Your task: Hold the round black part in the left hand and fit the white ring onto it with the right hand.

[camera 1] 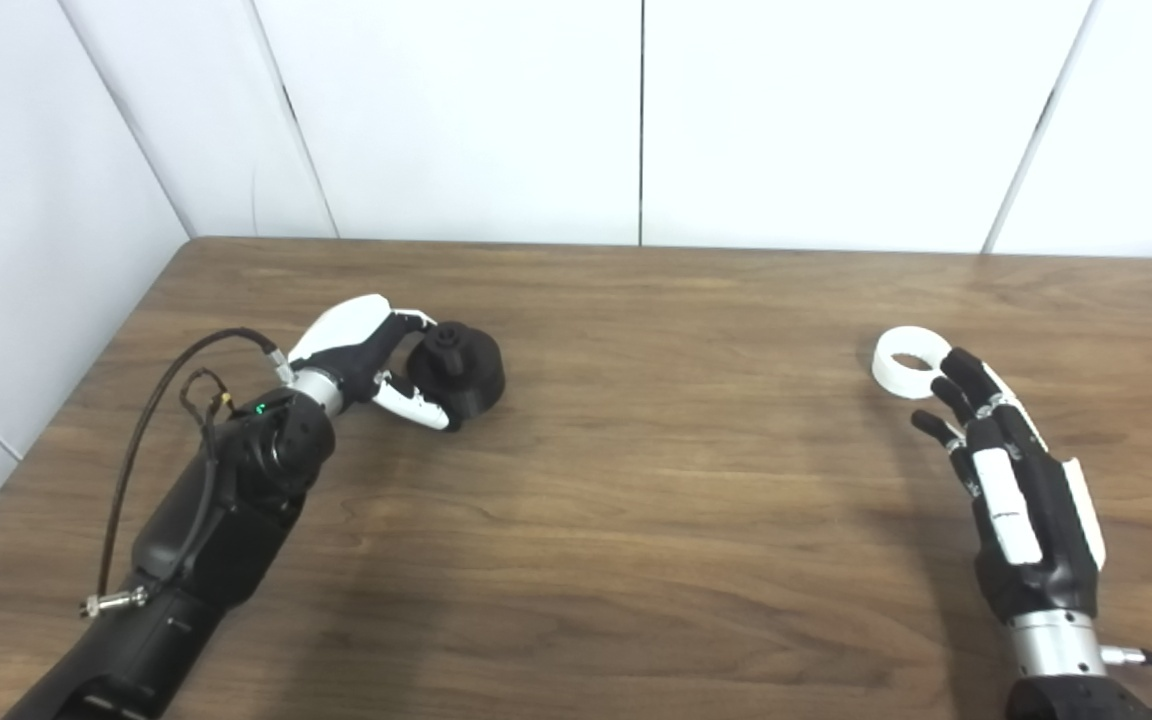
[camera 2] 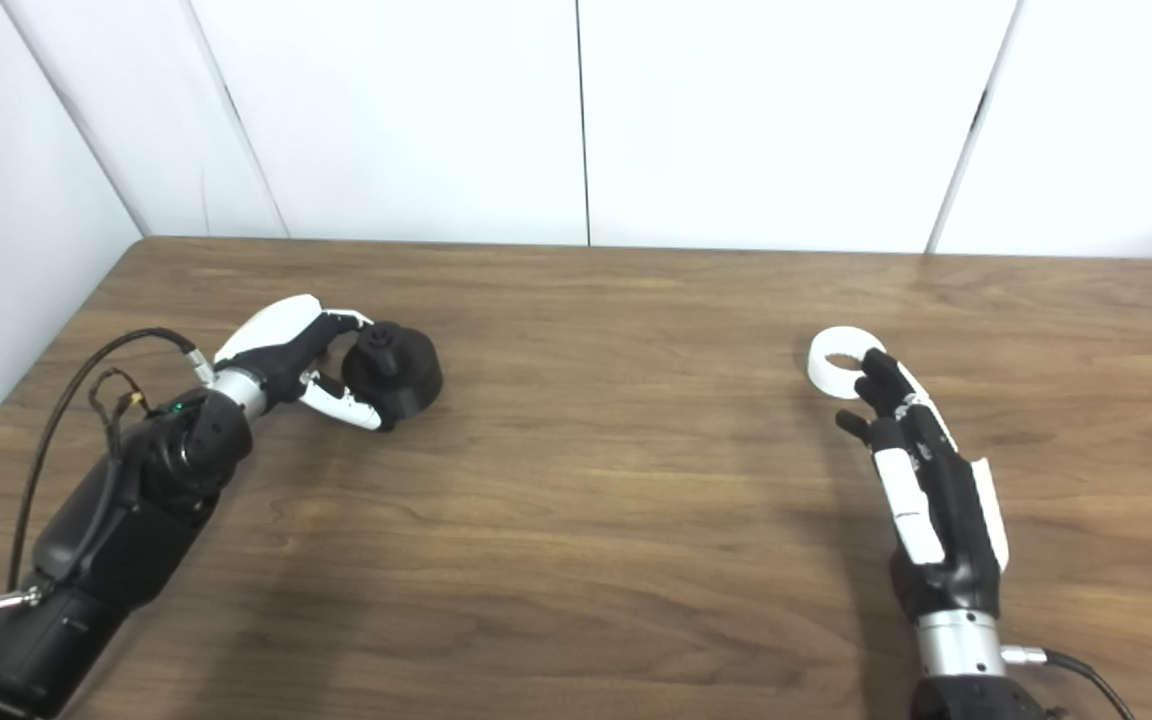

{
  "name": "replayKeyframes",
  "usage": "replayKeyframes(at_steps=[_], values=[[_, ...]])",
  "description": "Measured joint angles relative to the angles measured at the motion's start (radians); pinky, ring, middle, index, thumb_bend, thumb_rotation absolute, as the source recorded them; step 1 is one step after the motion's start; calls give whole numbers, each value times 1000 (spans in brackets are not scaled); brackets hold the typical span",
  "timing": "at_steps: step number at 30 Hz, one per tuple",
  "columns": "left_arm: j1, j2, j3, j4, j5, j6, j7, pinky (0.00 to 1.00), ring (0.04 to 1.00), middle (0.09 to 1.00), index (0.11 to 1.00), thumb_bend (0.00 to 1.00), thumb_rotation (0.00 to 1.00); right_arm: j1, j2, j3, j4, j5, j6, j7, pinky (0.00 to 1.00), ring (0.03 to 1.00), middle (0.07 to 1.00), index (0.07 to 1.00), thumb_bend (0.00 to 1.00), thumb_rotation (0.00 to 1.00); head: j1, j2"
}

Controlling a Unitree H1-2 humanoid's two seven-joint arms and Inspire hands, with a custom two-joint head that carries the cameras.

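Black part [camera 1: 458, 373] sits on the table [camera 1: 636, 480], the left hand [camera 1: 366, 360] curled around it. White ring [camera 1: 908, 362] lies just beyond the right hand [camera 1: 1011, 480] — fingers spread, holding nothing. A shallow fingertip pinch could flip the ring away.

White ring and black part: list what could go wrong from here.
The right robot hand is open, its fingertips just short of the white ring; closing may nudge the ring away. The left robot hand pinches only the black part's near side on the table, so it might tip when lifted.
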Motion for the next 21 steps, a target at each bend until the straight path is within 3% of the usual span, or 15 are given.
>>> replayKeyframes(at_steps=[8, 21], values=[[66, -6, 2, -123, 2, 40, -23, 795, 917, 887, 715, 801, 207, 0, -1, 0, -2, 0, 15, 1, 806, 903, 908, 872, 621, 752, -3, 8], [112, -27, -39, -259, 11, 41, -64, 827, 931, 878, 727, 816, 231, 1, -2, 3, -4, -7, 18, 1, 807, 903, 914, 873, 604, 753, -5, 12]])
